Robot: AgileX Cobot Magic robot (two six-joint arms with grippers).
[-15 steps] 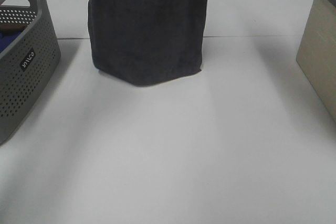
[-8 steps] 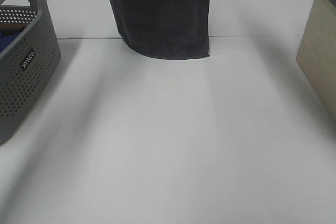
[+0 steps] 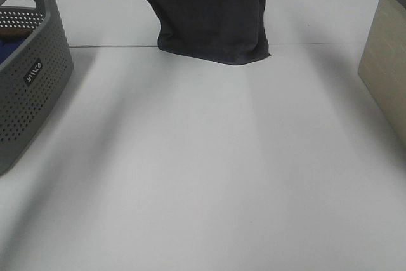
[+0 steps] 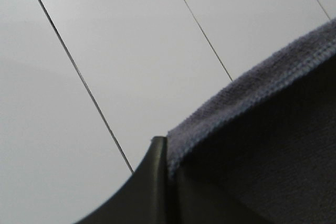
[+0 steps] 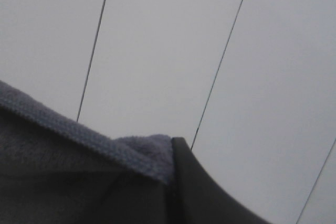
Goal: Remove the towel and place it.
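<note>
- Dark charcoal-grey terry towel (image 3: 209,11) hangs upright at 12 o'clock in the high view. Its top is out of frame and its lower hem sits low over the white table (image 3: 203,176); I cannot tell whether it touches.
- Left gripper (image 4: 167,153) is clamped on the towel's hemmed edge.
- Right gripper (image 5: 172,161) is pinched onto the hem too.
- Grey perforated plastic basket (image 3: 32,74) stands at 9 o'clock, and a beige bin (image 3: 387,68) at 3 o'clock.

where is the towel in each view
Exterior high: the towel hangs at top centre, its lower edge crossing the table seam.
Left wrist: towel close up, edge pinched in the left gripper.
Right wrist: towel close up, edge pinched in the right gripper.
Shared landmark: a white surface with thin dark seams behind it.
</note>
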